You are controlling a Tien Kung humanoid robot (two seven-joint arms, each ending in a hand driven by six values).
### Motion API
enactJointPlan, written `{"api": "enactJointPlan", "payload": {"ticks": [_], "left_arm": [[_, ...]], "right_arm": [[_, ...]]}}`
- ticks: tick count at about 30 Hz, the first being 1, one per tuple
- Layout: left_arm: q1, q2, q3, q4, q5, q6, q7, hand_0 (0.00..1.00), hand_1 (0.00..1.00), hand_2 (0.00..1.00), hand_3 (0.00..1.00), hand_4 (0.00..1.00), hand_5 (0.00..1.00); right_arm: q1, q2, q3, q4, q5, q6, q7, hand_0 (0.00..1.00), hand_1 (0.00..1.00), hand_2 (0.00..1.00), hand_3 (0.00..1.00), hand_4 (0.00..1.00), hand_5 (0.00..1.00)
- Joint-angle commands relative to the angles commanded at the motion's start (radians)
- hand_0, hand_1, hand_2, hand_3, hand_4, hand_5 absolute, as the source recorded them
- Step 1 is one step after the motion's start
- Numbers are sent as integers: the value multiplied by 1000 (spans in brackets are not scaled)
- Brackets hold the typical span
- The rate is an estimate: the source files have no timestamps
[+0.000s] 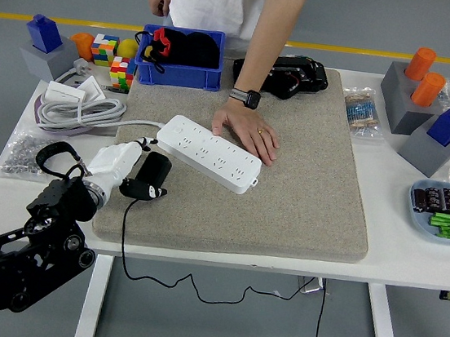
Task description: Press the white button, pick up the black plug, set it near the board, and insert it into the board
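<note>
Left hand point(130, 175), white-shelled on its black arm, had its fingers closed around the black plug point(152, 175) and held it just off the near-left end of the white power strip point(209, 152), plug and strip not quite touching. From the plug a black cord point(127, 243) dropped over the near edge of the grey mat point(287, 201) and hung below the worktop point(377, 265). That strip lay slantwise on the mat, and a person's hand point(250, 132) pressed flat against its far side, a watch on the wrist. Beyond the strip's left end sat a blue bin point(179, 71), with a coiled grey cable point(76, 109) to the strip's left.
</note>
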State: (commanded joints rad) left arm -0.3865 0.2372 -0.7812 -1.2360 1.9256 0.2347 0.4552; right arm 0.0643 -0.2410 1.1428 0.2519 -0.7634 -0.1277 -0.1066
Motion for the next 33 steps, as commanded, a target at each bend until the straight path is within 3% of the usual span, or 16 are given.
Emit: {"api": "enactJointPlan", "payload": {"ticks": [3, 4, 9, 10, 15, 16, 21, 22, 27, 28, 33], "left_arm": [[-2, 0, 3, 2, -2, 8, -3, 641, 763, 802, 876, 953, 280], [-2, 0, 4, 3, -2, 10, -5, 438, 672, 717, 818, 936, 259], [-6, -2, 8, 8, 7, 12, 0, 438, 672, 717, 818, 936, 259], [-6, -3, 9, 9, 9, 11, 3, 369, 609, 656, 720, 831, 142], [-7, -2, 12, 14, 21, 9, 15, 369, 609, 656, 720, 831, 142], [-7, -2, 12, 15, 24, 6, 18, 258, 506, 553, 607, 685, 2], [-7, -2, 12, 20, 38, 18, 10, 258, 506, 553, 607, 685, 2], [-8, -3, 12, 21, 40, 22, 6, 196, 405, 453, 593, 607, 2], [-11, -4, 15, 27, 52, 41, -15, 196, 405, 453, 593, 607, 2], [-12, -4, 15, 28, 54, 45, -21, 173, 320, 411, 585, 533, 2], [-11, -4, 17, 34, 56, 54, -39, 173, 320, 411, 585, 533, 2]], "right_arm": [[1, 1, 2, 1, 0, 0, 0, 642, 577, 600, 543, 644, 321], [1, 1, 2, 0, 0, 0, 0, 641, 578, 602, 542, 643, 321], [2, 2, 3, 1, 0, 0, 0, 641, 578, 602, 542, 643, 321], [2, 2, 3, 1, 0, 0, 0, 641, 579, 602, 541, 643, 321], [2, 2, 3, 1, 1, 0, 1, 641, 579, 602, 541, 643, 321], [2, 2, 3, 1, 1, 0, 1, 641, 579, 602, 542, 642, 321], [2, 1, 1, 1, 2, 0, 2, 641, 579, 602, 542, 642, 321], [3, 1, 0, 1, 2, 0, 2, 642, 578, 602, 541, 642, 321], [4, 1, 1, 2, 2, -1, 3, 642, 578, 602, 541, 642, 321], [5, 1, 1, 2, 3, -1, 3, 641, 578, 602, 540, 641, 320], [5, 1, 1, 2, 4, -2, 5, 641, 578, 602, 540, 641, 320]]}}
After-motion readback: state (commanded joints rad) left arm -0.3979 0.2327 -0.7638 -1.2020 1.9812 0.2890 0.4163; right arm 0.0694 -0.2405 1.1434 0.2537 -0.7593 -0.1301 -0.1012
